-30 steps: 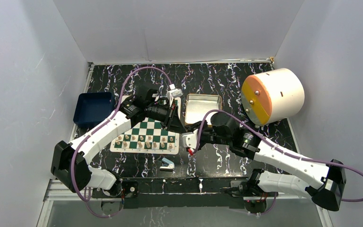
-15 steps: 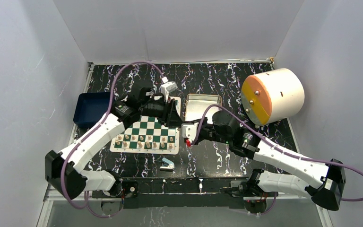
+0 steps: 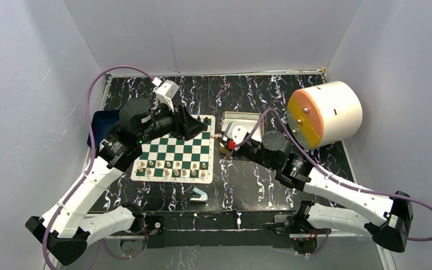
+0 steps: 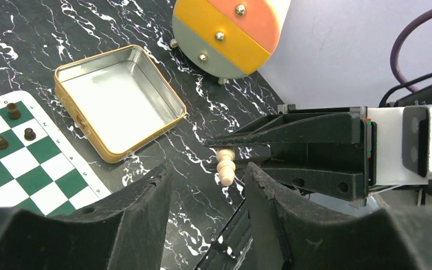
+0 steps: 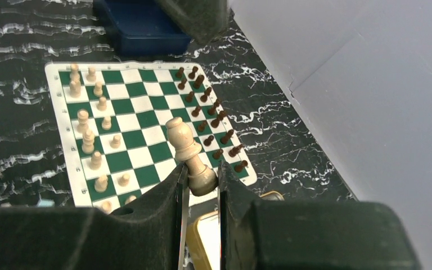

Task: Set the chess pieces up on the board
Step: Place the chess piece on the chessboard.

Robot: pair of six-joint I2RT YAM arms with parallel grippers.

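The board (image 3: 174, 153) lies in the middle of the table, green and white. Pale chess pieces (image 5: 90, 135) stand along its near rows and dark ones (image 5: 214, 112) along its far rows. My right gripper (image 5: 201, 174) is shut on the base of a pale piece (image 5: 187, 145), which tilts out over the board's right edge. In the top view that gripper (image 3: 221, 136) hangs between the board and the tin. My left gripper (image 4: 209, 169) is open with nothing in it, raised over the board's far right corner (image 3: 202, 129). It faces the held piece (image 4: 225, 166).
An open silver tin (image 3: 242, 126) sits right of the board. A dark blue tray (image 3: 102, 128) lies at the left, half hidden by my left arm. A blue-and-white stapler-like object (image 3: 198, 195) lies near the front. A big white cylinder (image 3: 323, 112) stands far right.
My left gripper opened and drew back up and left. My right gripper closed on the pale piece and carried it up toward the tin and the board's right edge.
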